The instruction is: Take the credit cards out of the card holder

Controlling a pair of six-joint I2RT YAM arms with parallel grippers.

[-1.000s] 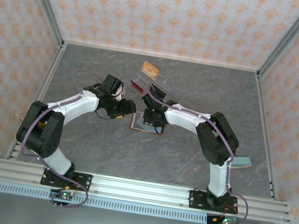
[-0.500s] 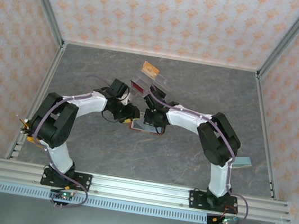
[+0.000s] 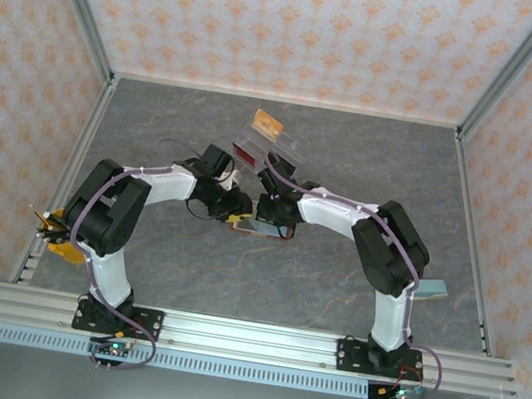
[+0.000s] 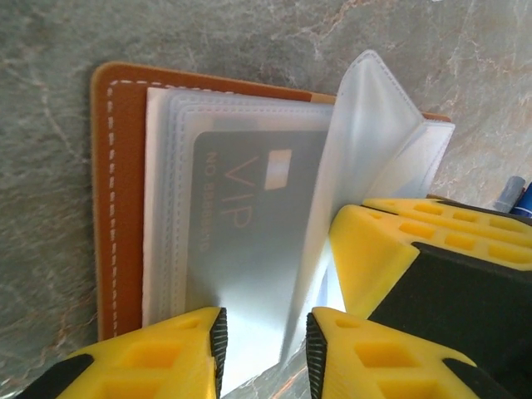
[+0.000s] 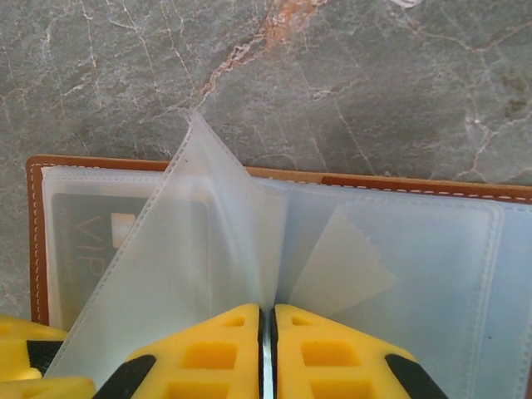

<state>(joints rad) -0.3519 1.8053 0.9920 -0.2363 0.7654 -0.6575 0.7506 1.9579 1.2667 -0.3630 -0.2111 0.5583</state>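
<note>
the card holder lies open and flat in the middle of the worktop, between the 2 arms. the right jaws are closed on 1 clear sleeve and hold it upright, we think so that the page under it is free. there a grey vip card sits in its pocket. the left jaws stand a little apart, 1 on each side of this pocket's near edge, not yet gripping. the left arm and right arm are both bent at the elbow and reach inward, wrists low and almost meeting over the holder.
</note>
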